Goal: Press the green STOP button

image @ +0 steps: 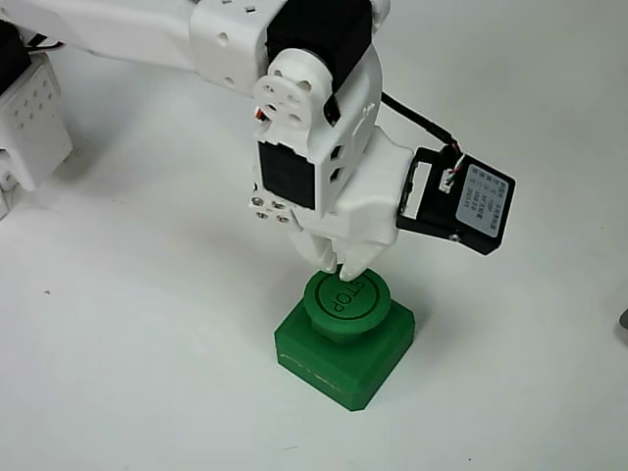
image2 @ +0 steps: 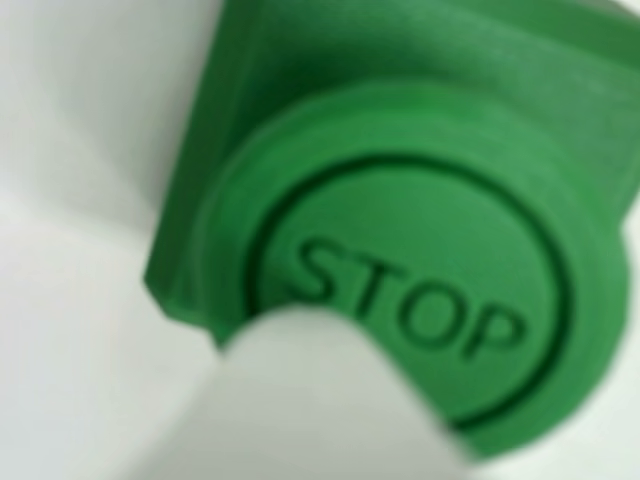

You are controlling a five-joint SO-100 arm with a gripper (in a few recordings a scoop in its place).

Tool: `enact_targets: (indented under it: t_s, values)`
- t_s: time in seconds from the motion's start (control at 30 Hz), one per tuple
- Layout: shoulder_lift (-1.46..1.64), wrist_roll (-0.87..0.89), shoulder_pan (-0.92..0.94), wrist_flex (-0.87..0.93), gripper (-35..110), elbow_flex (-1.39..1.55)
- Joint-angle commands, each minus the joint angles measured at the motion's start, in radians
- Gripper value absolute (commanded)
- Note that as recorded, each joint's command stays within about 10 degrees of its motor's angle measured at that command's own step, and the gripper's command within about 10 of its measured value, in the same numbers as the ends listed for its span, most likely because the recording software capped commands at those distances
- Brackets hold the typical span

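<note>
Atop the green STOP button point(image: 345, 296) our tool point(image: 343, 267), fingers pressed together, rests; next we judge a straight downward push.

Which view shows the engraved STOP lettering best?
The wrist view: the green STOP button is close up, its lettering large though blurred. The fixed view shows the whole button with the gripper at its cap, lettering small.

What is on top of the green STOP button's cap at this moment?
The gripper tips rest on the far edge of the green STOP button; the engraved STOP and ring show around them. Actual contact under the tips is covered, as is the rim there.
</note>
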Motion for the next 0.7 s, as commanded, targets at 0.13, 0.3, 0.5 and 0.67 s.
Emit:
enact_targets:
  t_s: [0.13,0.3,0.5,0.67]
  values:
    - [0.023,-0.006,0.0,0.0,0,0.021]
    - [0.071,-0.011,0.002,0.002,0,0.011]
    - [0.112,-0.026,0.017,0.009,0,0.014]
    - [0.135,-0.028,0.014,0.009,0,0.012]
